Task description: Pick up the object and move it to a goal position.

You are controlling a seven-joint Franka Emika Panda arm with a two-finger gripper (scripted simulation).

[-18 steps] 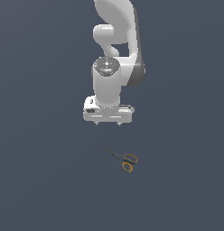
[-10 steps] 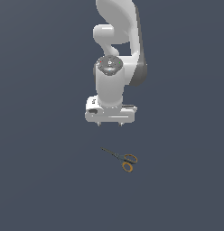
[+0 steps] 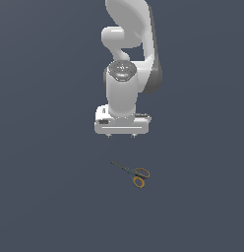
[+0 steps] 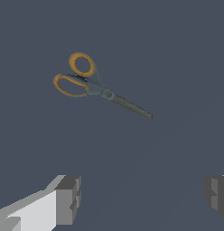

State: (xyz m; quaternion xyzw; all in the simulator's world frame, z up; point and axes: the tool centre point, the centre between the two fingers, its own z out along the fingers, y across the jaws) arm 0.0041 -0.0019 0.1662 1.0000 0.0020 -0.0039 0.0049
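Between wrist-view fingers (image 4: 68, 198), only floor; scissors (image 4: 93, 83) apart.

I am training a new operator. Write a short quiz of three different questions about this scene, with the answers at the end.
1. True or false: the gripper is holding the scissors.
2. What colour are the scissors' loop handles?
3. In the exterior view, the scissors lie: A) under the arm's base, B) on the dark surface below the gripper and slightly to that view's right, C) between the fingers.

Key: 1 false, the fingers stand wide apart and empty. 2 orange-yellow. 3 B.
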